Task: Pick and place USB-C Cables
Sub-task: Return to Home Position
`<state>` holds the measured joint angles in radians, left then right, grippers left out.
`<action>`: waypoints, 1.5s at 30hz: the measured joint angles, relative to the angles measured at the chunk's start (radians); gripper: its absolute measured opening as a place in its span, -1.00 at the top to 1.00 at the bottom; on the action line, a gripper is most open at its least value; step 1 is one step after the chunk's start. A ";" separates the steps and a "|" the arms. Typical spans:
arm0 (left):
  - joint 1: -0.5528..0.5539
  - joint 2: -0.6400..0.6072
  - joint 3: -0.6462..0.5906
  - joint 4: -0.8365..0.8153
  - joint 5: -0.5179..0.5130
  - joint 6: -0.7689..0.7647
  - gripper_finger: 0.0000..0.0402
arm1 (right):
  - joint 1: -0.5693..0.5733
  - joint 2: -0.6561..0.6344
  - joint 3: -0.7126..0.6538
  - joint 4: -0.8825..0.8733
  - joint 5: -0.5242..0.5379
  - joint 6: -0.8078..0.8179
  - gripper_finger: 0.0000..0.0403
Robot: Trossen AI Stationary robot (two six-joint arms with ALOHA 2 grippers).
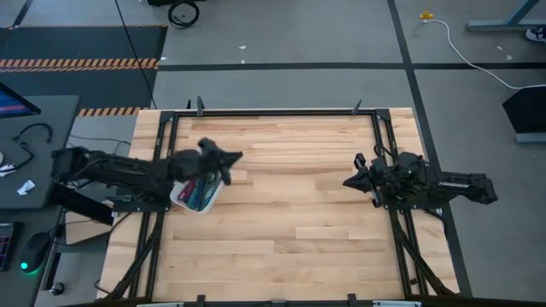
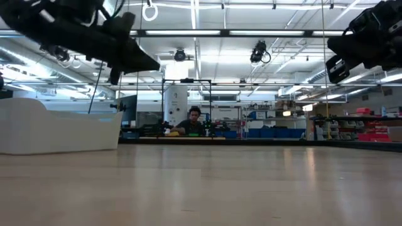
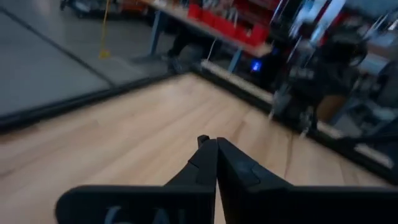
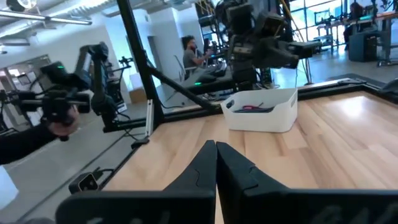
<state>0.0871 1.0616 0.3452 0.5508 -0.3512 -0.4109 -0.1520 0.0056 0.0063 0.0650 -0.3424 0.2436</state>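
Note:
A white bin (image 1: pixel 194 195) stands on the table's left part; coloured USB-C cable bundles (image 1: pixel 200 188) lie inside it, and a pink one (image 4: pixel 252 107) shows over its rim in the right wrist view. My left gripper (image 1: pixel 237 156) hovers above the bin's far-right side, raised off the table, fingers shut (image 3: pixel 214 149) and holding nothing. My right gripper (image 1: pixel 348 182) hangs above the table's right part, shut (image 4: pixel 215 149) and empty. In the low view the bin (image 2: pixel 59 129) sits at the left.
A black metal frame (image 1: pixel 273 112) runs along the table's far edge and down both sides. Bare wood (image 1: pixel 290 222) stretches between the two arms and toward the near edge. A person (image 2: pixel 193 119) sits at a bench far behind the table.

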 joint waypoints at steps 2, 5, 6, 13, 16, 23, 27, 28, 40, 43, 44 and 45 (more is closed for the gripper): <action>0.059 -0.090 -0.077 0.042 0.069 0.021 0.96 | 0.000 -0.001 0.000 0.005 0.000 0.005 0.97; 0.125 -0.271 -0.186 0.053 0.173 0.035 0.95 | 0.000 0.000 0.000 0.008 0.004 0.022 0.96; 0.138 -0.341 -0.220 0.052 0.202 0.037 0.97 | 0.000 0.000 0.000 0.009 0.010 0.026 0.96; 0.129 -0.748 -0.323 -0.135 0.282 0.095 0.98 | 0.000 0.000 0.000 0.015 0.114 0.027 0.96; 0.081 -0.863 -0.316 -0.274 0.274 0.140 0.98 | 0.000 0.000 0.000 0.015 0.113 0.027 0.96; -0.109 -1.062 -0.336 -0.510 0.210 0.239 0.99 | 0.000 0.000 0.000 0.016 0.114 0.020 0.96; -0.213 -1.057 -0.336 -0.507 0.192 0.329 0.99 | 0.000 0.001 0.000 0.016 0.114 -0.013 0.96; -0.231 -1.056 -0.336 -0.507 0.190 0.348 0.99 | 0.000 0.001 0.000 0.016 0.114 -0.016 0.96; -0.264 -1.049 -0.336 -0.500 0.187 0.527 0.83 | 0.000 0.001 0.000 0.016 0.113 -0.010 0.96; -0.264 -1.049 -0.337 -0.499 0.187 0.527 0.83 | 0.000 0.001 0.000 0.016 0.113 -0.010 0.96; -0.264 -1.049 -0.337 -0.499 0.187 0.527 0.83 | 0.000 0.001 0.000 0.016 0.113 -0.010 0.96; -0.264 -1.049 -0.337 -0.499 0.187 0.527 0.84 | 0.000 0.001 0.000 0.016 0.113 -0.010 0.96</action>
<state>-0.1772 0.0128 0.0086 0.0517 -0.1642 0.1165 -0.1520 0.0063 0.0063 0.0807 -0.2291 0.2337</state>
